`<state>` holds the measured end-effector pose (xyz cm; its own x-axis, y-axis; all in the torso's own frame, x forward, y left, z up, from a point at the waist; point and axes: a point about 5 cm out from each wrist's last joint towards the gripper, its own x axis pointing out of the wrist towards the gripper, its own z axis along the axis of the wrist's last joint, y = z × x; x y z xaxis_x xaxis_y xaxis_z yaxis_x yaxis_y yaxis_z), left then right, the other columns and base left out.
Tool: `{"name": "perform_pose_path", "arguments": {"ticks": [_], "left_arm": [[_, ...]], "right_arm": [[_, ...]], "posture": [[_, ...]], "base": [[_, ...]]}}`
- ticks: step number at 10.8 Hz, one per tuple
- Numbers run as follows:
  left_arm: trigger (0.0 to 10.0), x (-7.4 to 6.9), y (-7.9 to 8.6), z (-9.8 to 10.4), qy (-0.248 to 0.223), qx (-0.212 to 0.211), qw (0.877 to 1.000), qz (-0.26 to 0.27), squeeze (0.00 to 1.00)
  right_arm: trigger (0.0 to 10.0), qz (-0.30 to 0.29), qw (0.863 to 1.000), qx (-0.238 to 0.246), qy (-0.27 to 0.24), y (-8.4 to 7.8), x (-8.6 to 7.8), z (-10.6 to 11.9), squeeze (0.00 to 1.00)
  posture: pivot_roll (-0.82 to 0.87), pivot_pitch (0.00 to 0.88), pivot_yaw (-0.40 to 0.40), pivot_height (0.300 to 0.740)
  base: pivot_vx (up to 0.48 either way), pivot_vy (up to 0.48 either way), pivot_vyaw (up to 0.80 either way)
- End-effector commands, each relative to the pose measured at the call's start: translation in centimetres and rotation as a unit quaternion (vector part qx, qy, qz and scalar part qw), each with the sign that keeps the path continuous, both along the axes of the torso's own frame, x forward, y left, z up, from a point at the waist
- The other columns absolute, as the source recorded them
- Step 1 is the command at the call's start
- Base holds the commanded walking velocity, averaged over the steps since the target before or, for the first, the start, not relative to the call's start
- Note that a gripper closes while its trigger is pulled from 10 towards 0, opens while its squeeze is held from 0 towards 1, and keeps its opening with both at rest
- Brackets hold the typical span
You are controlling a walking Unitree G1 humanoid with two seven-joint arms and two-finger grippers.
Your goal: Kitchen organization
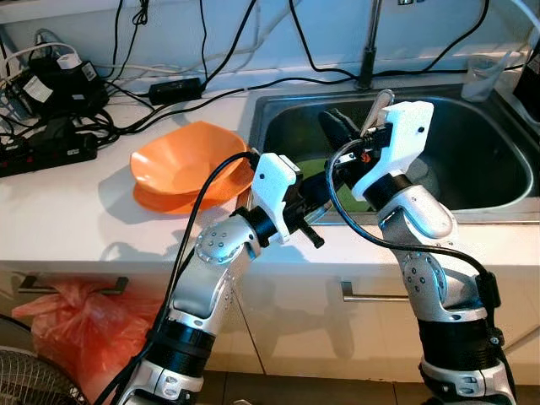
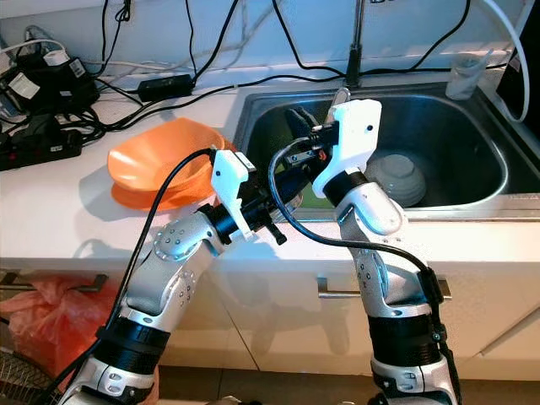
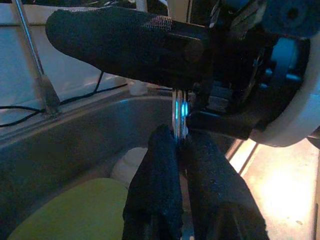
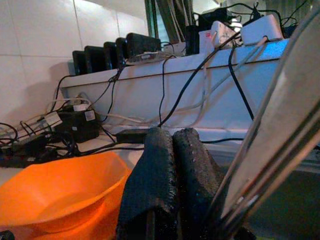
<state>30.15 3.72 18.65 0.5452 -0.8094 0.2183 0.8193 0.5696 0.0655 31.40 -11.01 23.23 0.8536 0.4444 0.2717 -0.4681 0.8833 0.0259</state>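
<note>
A thin silver utensil (image 1: 377, 108) stands tilted over the front left part of the steel sink (image 1: 494, 190). My left gripper (image 3: 177, 135) is shut on its lower end, just above the sink's front rim (image 1: 314, 232). Close above it, my right gripper (image 1: 336, 125) points back and left over the sink, its fingers (image 4: 160, 170) pressed together with nothing seen between them. The utensil's shaft (image 4: 270, 140) runs alongside those fingers. Two stacked orange bowls (image 1: 190, 164) lie on the white counter left of the sink.
In the sink are a grey-white bowl (image 2: 396, 177) and something flat and green (image 3: 75, 210). The tap (image 1: 369, 51) rises behind it, with a clear cup (image 1: 483, 76) at the back right. Power strips and cables (image 1: 51, 126) crowd the back left. An orange bag (image 1: 76, 329) hangs below.
</note>
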Motion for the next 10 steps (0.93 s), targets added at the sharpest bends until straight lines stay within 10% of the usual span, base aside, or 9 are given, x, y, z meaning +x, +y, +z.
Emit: {"name": "perform_pose_path", "arguments": {"ticks": [1,2,3,10], "left_arm": [[9.3,0.28,0.37,0.65,-0.018,0.001,1.000,0.011,0.00],[10.0,0.40,0.49,0.77,-0.018,-0.006,1.000,0.017,0.67],[10.0,0.45,0.49,0.86,-0.019,-0.009,1.000,0.018,1.00],[10.0,-0.22,-0.09,0.76,-0.006,-0.027,1.000,-0.011,1.00]], "right_arm": [[10.0,-0.030,0.999,-0.008,-0.009,-1.03,0.37,0.28,0.00],[10.0,-0.033,0.999,-0.012,-0.013,-1.01,0.45,0.36,0.00],[10.0,-0.037,0.999,-0.013,-0.015,-1.02,0.50,0.43,0.00],[10.0,-0.056,0.998,-0.019,-0.021,-1.47,0.62,0.41,0.00]], "posture": [[-0.16,0.000,0.140,0.740],[-0.16,0.000,0.140,0.740],[-0.16,0.000,0.139,0.740],[-0.16,0.000,0.122,0.740]], "base": [[0.000,0.000,0.00],[0.000,0.000,0.00],[0.000,0.000,0.00],[0.000,0.000,0.00]]}}
